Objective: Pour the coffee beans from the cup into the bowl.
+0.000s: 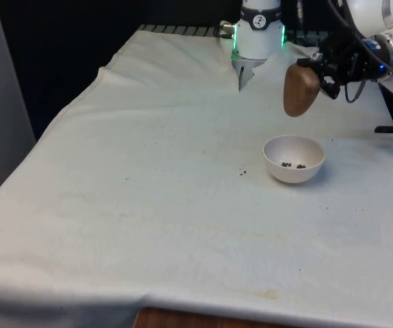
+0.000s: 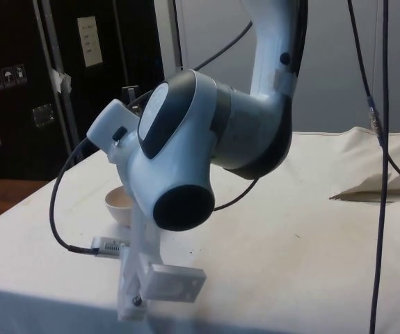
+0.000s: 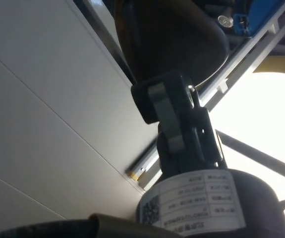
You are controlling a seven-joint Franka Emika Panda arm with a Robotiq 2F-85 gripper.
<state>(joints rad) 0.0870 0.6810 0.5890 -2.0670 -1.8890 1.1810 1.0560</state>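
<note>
A brown cup (image 1: 299, 90) hangs in the air above the far side of a white bowl (image 1: 293, 175), tipped steeply. My gripper (image 1: 318, 69) is shut on the cup from the front view's right. A few dark coffee beans (image 1: 294, 165) lie in the bottom of the bowl. In the wrist view the cup (image 3: 172, 34) is a dark shape clamped past one finger (image 3: 174, 106). In the side view the arm covers most of the bowl (image 2: 118, 202), leaving a pale edge.
Two stray beans (image 1: 242, 172) lie on the white cloth (image 1: 148, 205) just to the front view's left of the bowl. The robot's base (image 1: 258, 34) stands at the far end. A fold of cloth (image 2: 373, 191) rises in the side view.
</note>
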